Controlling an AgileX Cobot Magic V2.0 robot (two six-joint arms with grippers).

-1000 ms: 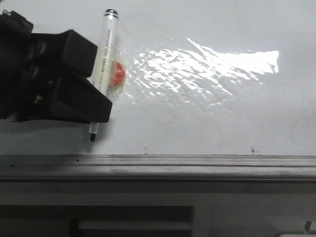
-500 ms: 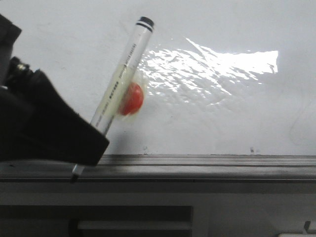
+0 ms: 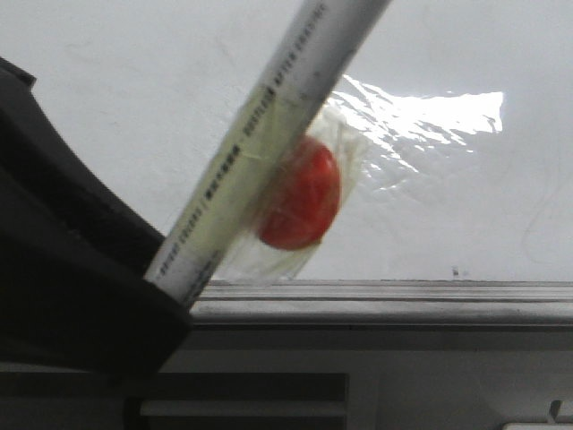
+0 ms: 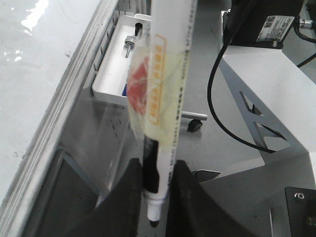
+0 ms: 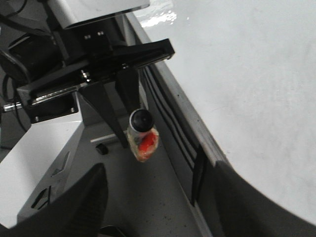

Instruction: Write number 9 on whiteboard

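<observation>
The whiteboard (image 3: 466, 206) is glossy white with a bright glare patch and a grey frame edge (image 3: 385, 300) along its near side. No number 9 shows on it in any view. My left gripper (image 3: 134, 296) is shut on a white marker (image 3: 269, 134) with a red blob taped to its barrel. It holds the marker tilted, close to the front camera and off the board's near edge. In the left wrist view my left gripper (image 4: 157, 170) pinches the marker (image 4: 165, 98), black tip down. My right gripper (image 5: 158, 197) is open and empty beside the board's frame.
A white tray (image 4: 106, 84) with small tools hangs below the board's edge (image 4: 64, 103). A white robot base (image 4: 261, 98) with a black cable (image 4: 212, 89) stands beside it. The right wrist view shows the left arm's black mount (image 5: 98, 69) and grey floor (image 5: 148, 197).
My left gripper has carried the marker away from the board toward the front camera. The marker has tilted further, and its tip is now hidden behind my left gripper in the front view.
</observation>
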